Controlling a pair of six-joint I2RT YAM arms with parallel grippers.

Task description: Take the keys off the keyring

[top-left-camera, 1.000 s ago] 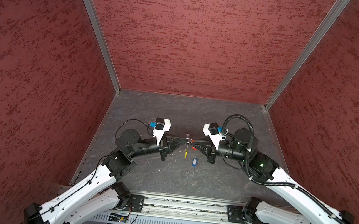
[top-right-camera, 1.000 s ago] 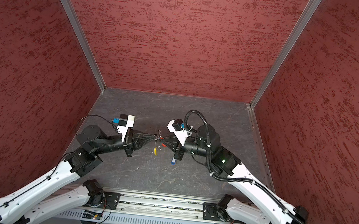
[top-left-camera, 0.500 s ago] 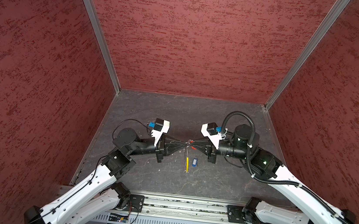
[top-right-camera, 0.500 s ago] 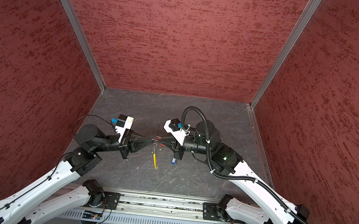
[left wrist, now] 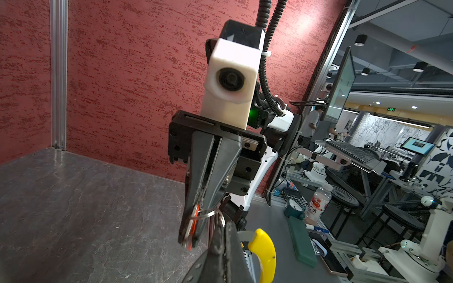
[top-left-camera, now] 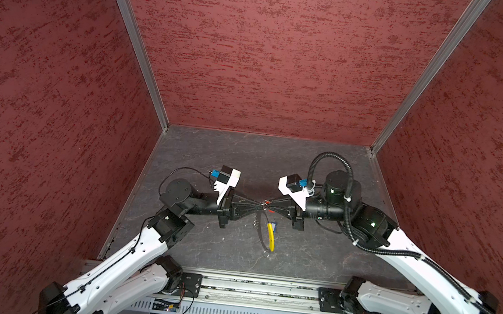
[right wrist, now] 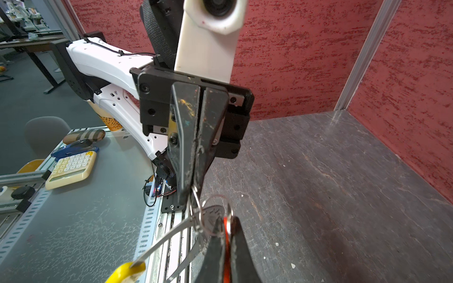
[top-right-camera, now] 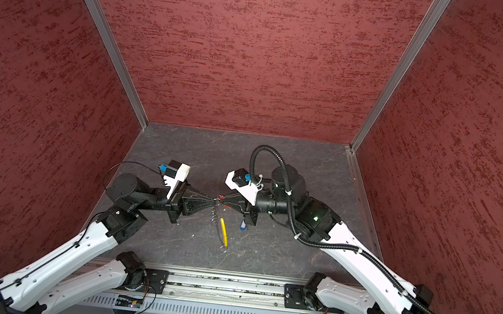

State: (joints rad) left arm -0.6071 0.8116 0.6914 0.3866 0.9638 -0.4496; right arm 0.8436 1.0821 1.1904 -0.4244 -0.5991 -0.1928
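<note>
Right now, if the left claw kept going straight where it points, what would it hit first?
Likely the black right gripper, nearly tip to tip with the left gripper; only the red-tagged silvery key it pinches sits between.

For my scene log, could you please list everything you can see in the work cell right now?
keyring: one, silvery with a yellow segment, hanging from the left gripper.
red-tagged key: one, red and silvery, pinched in the right gripper.
blue key tag: one, blue, lying on the table beside the keyring.
table: one, dark grey, cell floor.
walls: three, red, around the table.
left gripper: one, black, shut on the keyring.
right gripper: one, black, shut on the red-tagged key.
</note>
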